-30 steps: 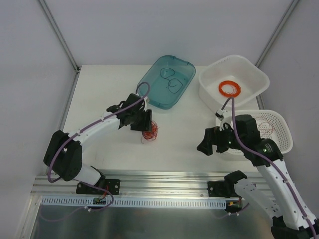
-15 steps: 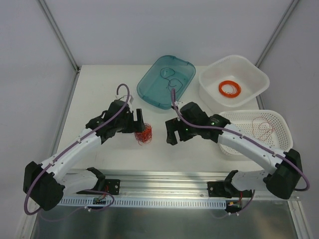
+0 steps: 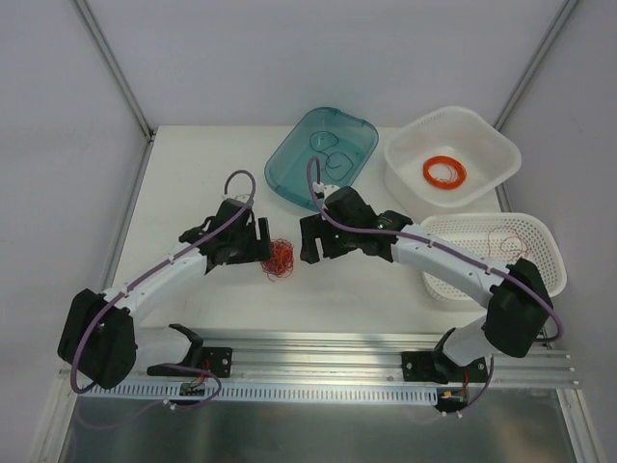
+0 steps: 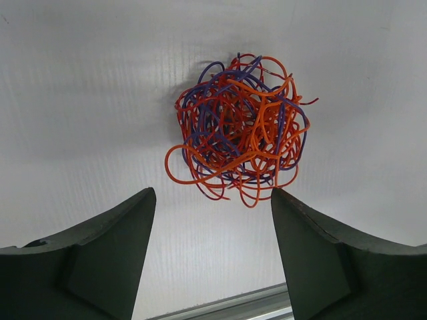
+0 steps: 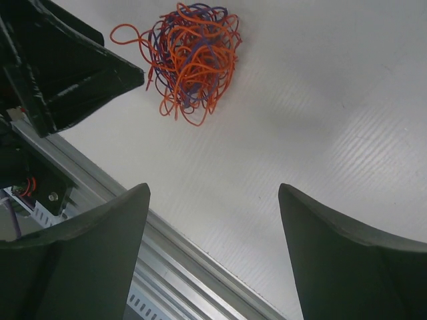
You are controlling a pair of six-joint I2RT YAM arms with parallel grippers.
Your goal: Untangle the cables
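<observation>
The cables (image 3: 279, 258) form a fist-sized wad of thin red, orange and dark blue wires lying on the white table. The wad shows in the left wrist view (image 4: 239, 128) just beyond the fingertips, and in the right wrist view (image 5: 192, 57) at the upper left. My left gripper (image 3: 258, 245) is open and empty, just left of the wad. My right gripper (image 3: 310, 241) is open and empty, just right of the wad. In the left wrist view my left gripper (image 4: 212, 200) has nothing between its fingers. My right gripper (image 5: 213, 193) is likewise empty, and a left finger (image 5: 67, 60) shows beside the wad.
A teal tray (image 3: 289, 174) with a dark wire in it lies behind the wad. A white tub (image 3: 492, 140) holds a flat orange ring coil (image 3: 444, 172). A white mesh basket (image 3: 549, 253) at the right holds thin red wire. An aluminium rail (image 3: 318, 349) runs along the near edge.
My right arm has swung from the basket leftward to beside the wad. My left gripper has let go of the wad and drawn back left; the wad now lies on the table.
</observation>
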